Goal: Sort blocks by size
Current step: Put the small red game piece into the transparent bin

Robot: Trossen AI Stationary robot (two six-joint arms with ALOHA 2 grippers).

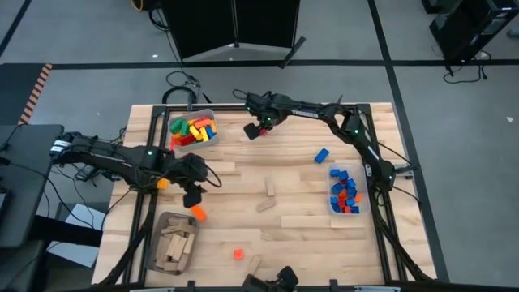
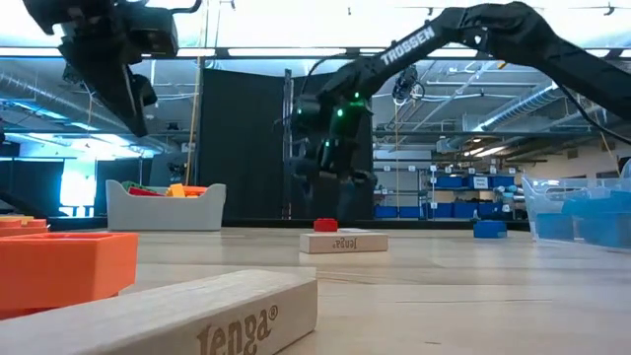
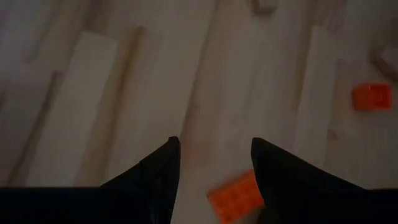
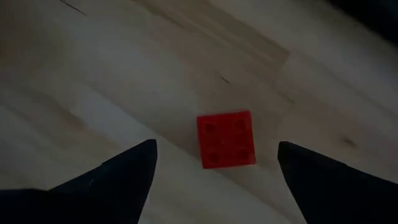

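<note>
Blocks were spread over the tabletop, some already gathered in three bins: a grey bin of mixed studded bricks at the far left, a bin of wooden pieces at the near left, and a clear bin of mostly blue bricks on the right. Loose wooden pieces lay near the middle.

The right hand hung over the far middle of the tabletop, well to the right of the grey bin, its fingers spread wide and holding nothing. A red brick lay flat on the wood directly below it, studs up, between the two fingertips in the right wrist view and touching neither. It looked close to square, so it had no real long axis; its sides sat a little askew to the line between the fingers. That centring was what any grasp here would depend on, I judged.

The left hand was at the left side, above an orange brick. Its fingers stood partly apart with nothing between them; the brick lay just off to one side of the gap, by one fingertip, long axis slanted across the boards. A smaller orange brick lay well apart from it.
</note>
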